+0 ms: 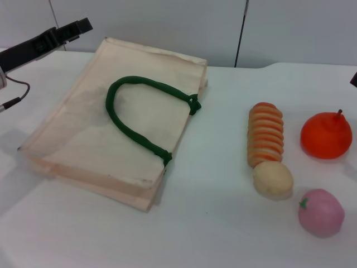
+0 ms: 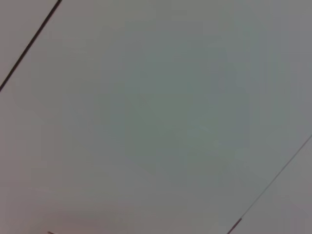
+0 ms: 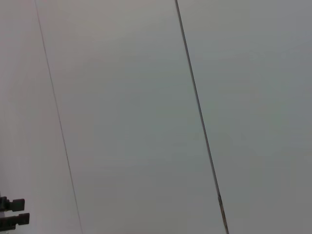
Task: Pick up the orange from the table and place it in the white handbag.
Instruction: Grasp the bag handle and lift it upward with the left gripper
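Observation:
The orange [image 1: 326, 135], round and bright with a thin dark stem, sits on the white table [image 1: 223, 223] at the far right in the head view. The white handbag [image 1: 111, 128] lies flat on the left half of the table, its dark-green rope handle [image 1: 134, 111] curled on top. My left gripper [image 1: 72, 29] hovers at the back left, beyond the bag's far corner. Only a dark sliver of my right gripper [image 1: 354, 78] shows at the right edge, behind the orange. Both wrist views show plain wall panels, the right one also a small dark part of a gripper at its bottom-left corner.
A ribbed orange-and-tan spiral piece [image 1: 265, 134] lies just left of the orange. A tan round piece [image 1: 273, 179] sits at its near end, and a pink round fruit [image 1: 321, 213] with a green stem lies near the front right. A wall stands behind the table.

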Controlling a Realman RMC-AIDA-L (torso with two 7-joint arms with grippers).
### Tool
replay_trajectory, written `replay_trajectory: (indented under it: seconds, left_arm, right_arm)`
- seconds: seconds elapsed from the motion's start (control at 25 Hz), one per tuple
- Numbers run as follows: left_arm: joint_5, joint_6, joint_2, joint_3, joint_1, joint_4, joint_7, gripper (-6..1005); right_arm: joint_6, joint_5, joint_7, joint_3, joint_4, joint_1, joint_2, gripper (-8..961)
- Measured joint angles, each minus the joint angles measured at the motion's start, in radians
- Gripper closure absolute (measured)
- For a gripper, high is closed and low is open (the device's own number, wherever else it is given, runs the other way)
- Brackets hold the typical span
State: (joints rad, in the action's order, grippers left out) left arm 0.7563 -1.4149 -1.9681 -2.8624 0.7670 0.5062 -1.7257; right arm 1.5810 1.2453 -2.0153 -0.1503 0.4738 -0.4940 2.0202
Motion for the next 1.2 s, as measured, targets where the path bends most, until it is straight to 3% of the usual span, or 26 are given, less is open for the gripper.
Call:
replay_trajectory:
  seconds: [0.64, 1.2]
  left_arm:
    - [-0.018, -0.006, 0.002, 0.0, 0.003, 0.007, -0.035, 395]
    - [-0.395, -0.019, 0.059, -0.001, 0.113, 0.091, -0.346, 395]
  right_arm:
    - [0.0, -0.001, 0.0, 0.0, 0.004, 0.0, 0.0, 59]
    - [-0.001, 0.0, 0.0, 0.0, 0.008, -0.009, -0.001, 59]
